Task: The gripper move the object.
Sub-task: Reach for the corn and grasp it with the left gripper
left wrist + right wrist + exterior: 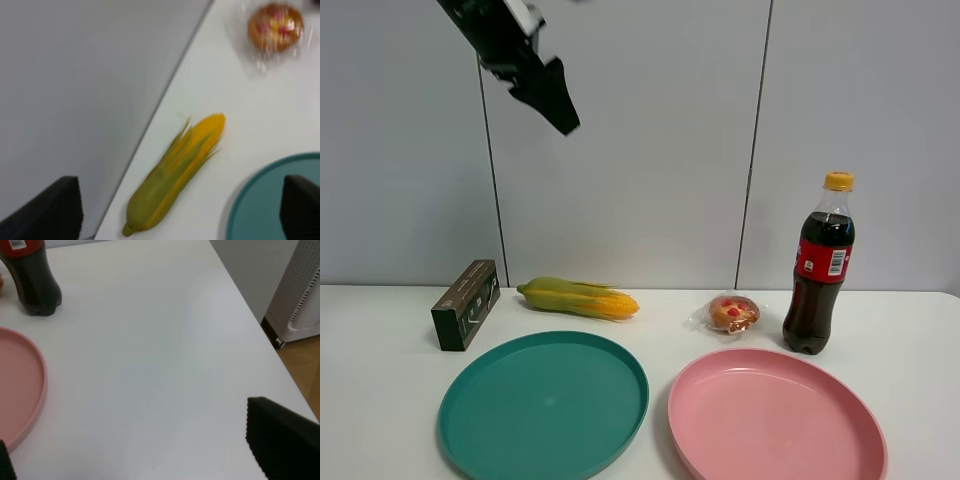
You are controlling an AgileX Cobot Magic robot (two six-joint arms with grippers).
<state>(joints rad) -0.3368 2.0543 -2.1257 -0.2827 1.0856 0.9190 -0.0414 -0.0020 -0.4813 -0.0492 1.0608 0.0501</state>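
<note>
Nearest us lie a teal plate (545, 412) and a pink plate (775, 425), side by side at the front of the surface (370, 385). What we care about sits behind them. The corn (580, 298) lies flat on the surface, well below the left end effector (554, 102), which hangs high in the air with nothing in it. In the left wrist view its fingers (50, 212) are spread wide, and the corn (175, 175) shows between them, far beneath. We judge the corn stiff and fairly light. It is also round enough to roll, and the loose husk strips may slide or peel under the pads. We would therefore take hold across its thick middle, where the husk wraps tightly, and not at the bare kernel tip or the narrow stalk end. Seen from that end effector, the wall (650, 150) runs close along the far side of the corn, so one finger would have little room there. The teal plate's rim lies just beside the corn on the near side. A dark box (467, 303) stands near the stalk end, and a wrapped pastry (733, 313) lies beyond the kernel tip, apart from it. A cola bottle (820, 265) stands farther along, well apart. The right end effector (127, 435) is also spread and empty over bare surface, with the bottle and the pink plate's edge off to its side, far from the corn.
</note>
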